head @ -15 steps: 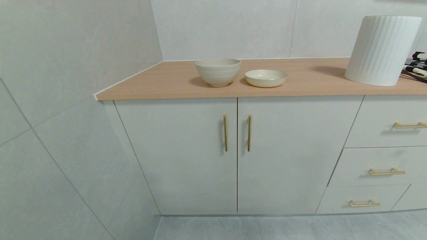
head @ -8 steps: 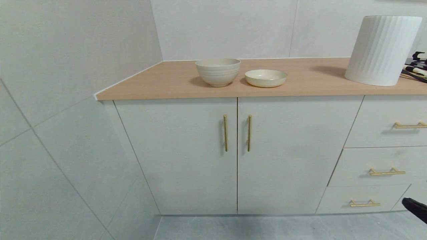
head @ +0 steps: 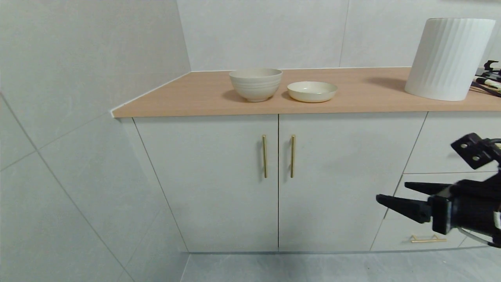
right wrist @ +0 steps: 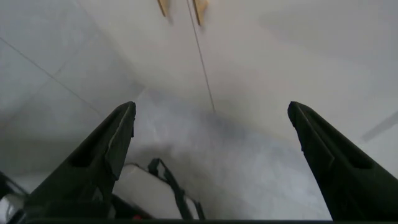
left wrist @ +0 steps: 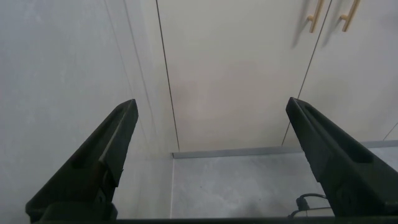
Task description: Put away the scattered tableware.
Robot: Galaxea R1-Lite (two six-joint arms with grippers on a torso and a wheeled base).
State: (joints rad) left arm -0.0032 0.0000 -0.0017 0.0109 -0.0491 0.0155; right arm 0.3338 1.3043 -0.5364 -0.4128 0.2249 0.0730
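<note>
A deep beige ribbed bowl [head: 255,84] and a shallow cream dish [head: 312,91] stand side by side on the wooden countertop [head: 188,98]. Below them are two shut white cabinet doors with upright gold handles [head: 264,156]. My right gripper [head: 395,196] is open at the lower right, in front of the drawers, its fingers pointing left toward the right door and holding nothing. In the right wrist view the right gripper [right wrist: 211,118] faces the door seam and floor. My left gripper [left wrist: 211,115] is open and empty, facing the left door and the side wall.
A tall white ribbed container [head: 448,58] stands at the right of the counter, with dark utensils [head: 487,80] beyond it. Three drawers with gold handles [head: 454,202] sit right of the doors. A tiled wall [head: 78,117] closes the left side. Grey floor [head: 313,266] lies below.
My right gripper has come leftward from the bottom right corner into view in front of the drawers. The bowl and dish have not moved.
</note>
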